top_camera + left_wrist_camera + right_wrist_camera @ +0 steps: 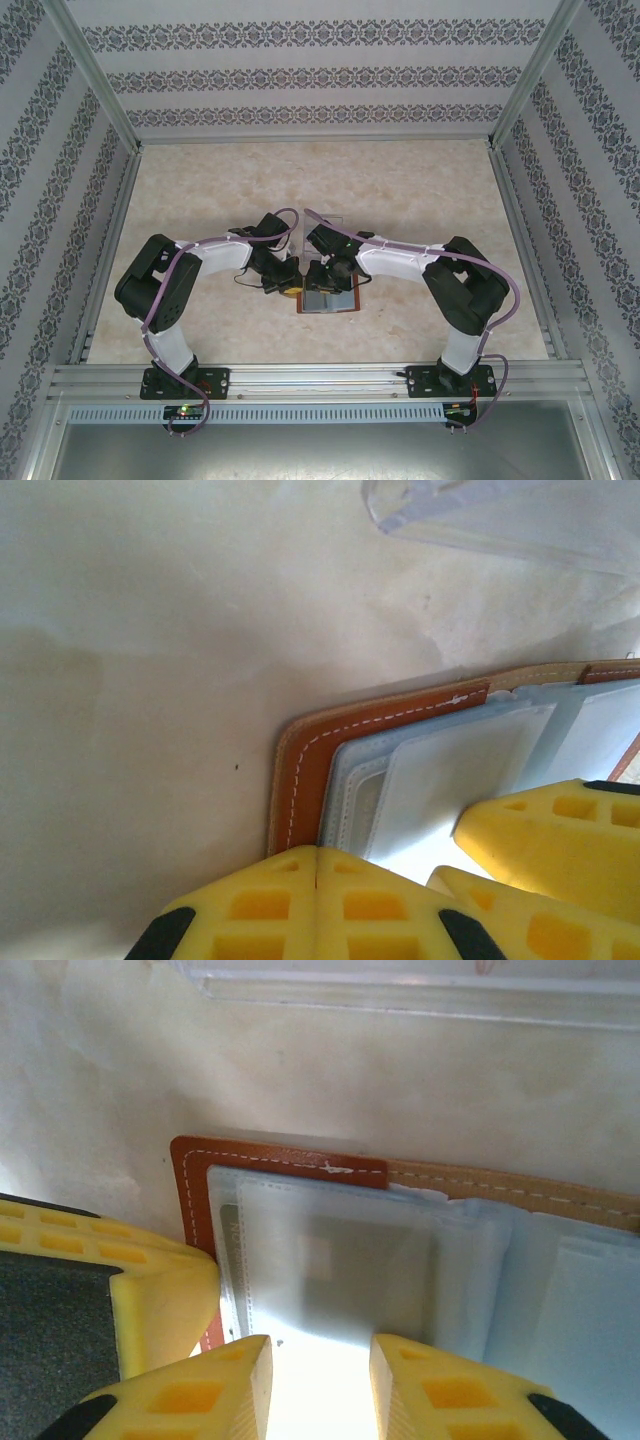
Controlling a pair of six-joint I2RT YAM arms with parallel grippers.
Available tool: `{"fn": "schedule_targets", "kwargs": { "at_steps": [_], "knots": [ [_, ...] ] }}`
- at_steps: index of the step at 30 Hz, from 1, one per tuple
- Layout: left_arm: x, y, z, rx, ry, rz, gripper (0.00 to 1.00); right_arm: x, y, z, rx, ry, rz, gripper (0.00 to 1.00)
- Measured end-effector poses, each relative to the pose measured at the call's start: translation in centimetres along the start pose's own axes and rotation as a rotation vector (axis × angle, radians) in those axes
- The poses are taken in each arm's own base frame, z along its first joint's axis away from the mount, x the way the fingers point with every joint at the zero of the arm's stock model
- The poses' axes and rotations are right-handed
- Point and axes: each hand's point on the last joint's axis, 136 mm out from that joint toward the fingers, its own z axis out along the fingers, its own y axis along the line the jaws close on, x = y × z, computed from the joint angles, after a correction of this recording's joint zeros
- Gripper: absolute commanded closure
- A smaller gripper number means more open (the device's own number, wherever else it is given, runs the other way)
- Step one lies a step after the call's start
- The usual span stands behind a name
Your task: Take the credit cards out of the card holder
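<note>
The card holder (330, 301) lies open on the table between both arms, reddish-brown leather (190, 1190) around grey-blue pockets. A greyish credit card (370, 1270) shows through the translucent pocket on its left half. My right gripper (320, 1380) hovers over that pocket's middle, its jaws apart with the glossy pocket face in the gap. My left gripper (316, 880) is shut with nothing between its fingers, tips at the holder's left leather border (300, 770). The left fingers (150, 1300) sit just left of the right gripper.
A clear plastic tray (400, 990) lies just beyond the holder, its edge (500, 520) also in the left wrist view. Bare beige tabletop (200, 190) spreads to the left, right and far side. Patterned walls and metal rails (320, 380) bound the table.
</note>
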Motion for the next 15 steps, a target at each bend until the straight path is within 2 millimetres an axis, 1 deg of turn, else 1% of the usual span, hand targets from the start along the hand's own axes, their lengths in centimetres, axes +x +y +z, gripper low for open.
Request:
{"fn": "schedule_targets", "kwargs": {
  "at_steps": [8,15],
  "knots": [
    [0.0,0.0,0.0,0.002,0.001,0.0,0.99,0.0,-0.8,-0.4,0.076,-0.006,-0.004,0.58],
    [0.0,-0.1,0.0,0.003,0.001,0.001,0.98,0.2,-1.4,-0.1,0.135,0.004,-0.018,0.51]
  ]
}}
